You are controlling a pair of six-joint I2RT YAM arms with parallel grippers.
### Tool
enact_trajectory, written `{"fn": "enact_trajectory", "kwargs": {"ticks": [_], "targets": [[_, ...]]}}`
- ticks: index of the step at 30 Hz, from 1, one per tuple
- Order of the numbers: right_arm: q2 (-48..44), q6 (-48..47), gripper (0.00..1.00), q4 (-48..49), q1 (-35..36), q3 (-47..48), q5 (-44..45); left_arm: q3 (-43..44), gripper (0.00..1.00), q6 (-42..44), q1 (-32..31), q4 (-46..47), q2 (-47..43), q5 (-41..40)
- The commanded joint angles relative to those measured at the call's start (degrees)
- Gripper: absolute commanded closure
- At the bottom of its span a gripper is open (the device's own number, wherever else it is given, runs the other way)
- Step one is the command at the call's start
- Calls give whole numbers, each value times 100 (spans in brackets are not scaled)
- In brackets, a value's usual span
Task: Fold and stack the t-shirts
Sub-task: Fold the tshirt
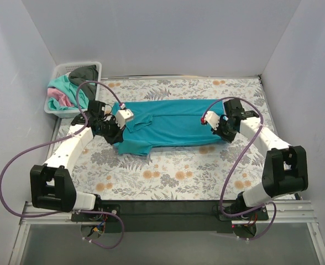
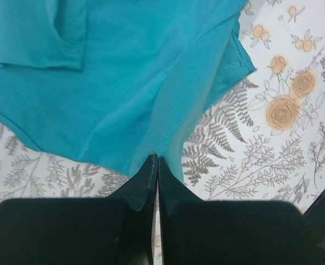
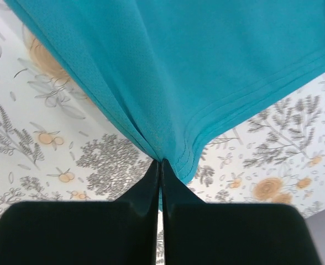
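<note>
A teal-blue t-shirt [image 1: 168, 124] lies stretched left to right across the middle of the floral table cover, folded lengthwise. My left gripper [image 1: 114, 128] is shut on its left end; the left wrist view shows the cloth [image 2: 124, 83] pinched between the black fingertips [image 2: 143, 176]. My right gripper [image 1: 216, 126] is shut on its right end; the right wrist view shows the hemmed edge [image 3: 206, 72] gathered into the closed fingertips [image 3: 173, 176]. Mint-green, pink and dark grey shirts [image 1: 68, 88] lie heaped in a basket at the back left.
A white laundry basket [image 1: 56, 108] stands at the back left corner, beside the left arm. Grey walls close in the table on three sides. The floral table cover [image 1: 168, 171] lies bare in front of the shirt. Purple cables loop from both arms.
</note>
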Motion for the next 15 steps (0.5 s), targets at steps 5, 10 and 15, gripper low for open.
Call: {"fn": "enact_trajectory", "kwargs": {"ticks": [5,10,15], "targets": [[559,-156,99,-160,-67,889,-101,772,100,-515,183,463,628,180],[947,-139,99,-195,-111,1365,-136,1264,100,-815,297,912,1094,109],[1526,-147,99,-187,-199,1988,-83,1607,100,-938,350,1246,1578,39]]}}
